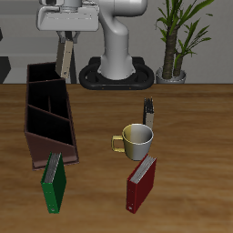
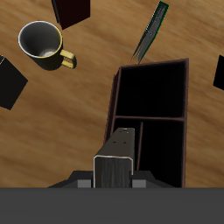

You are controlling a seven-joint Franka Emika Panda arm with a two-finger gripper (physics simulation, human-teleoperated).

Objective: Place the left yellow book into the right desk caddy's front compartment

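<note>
My gripper (image 1: 65, 40) is shut on the left yellow book (image 1: 64, 58), a slim greyish-tan book that hangs upright from the fingers. It is held in the air above the far back end of the right desk caddy (image 1: 50, 116), a long dark reddish-brown box with slanted partitions. In the wrist view the book's pale edge (image 2: 116, 156) sits below the gripper (image 2: 114, 179), over the caddy's open sections (image 2: 150, 96). The book is above the box and touches none of its walls.
A yellow-and-white mug (image 1: 136, 138) stands mid-table, with a short dark upright book (image 1: 150, 111) behind it. A red book (image 1: 141, 180) and a green book (image 1: 55, 180) stand near the front edge, the green one beside the caddy's front end. The robot's base (image 1: 116, 55) is at the back.
</note>
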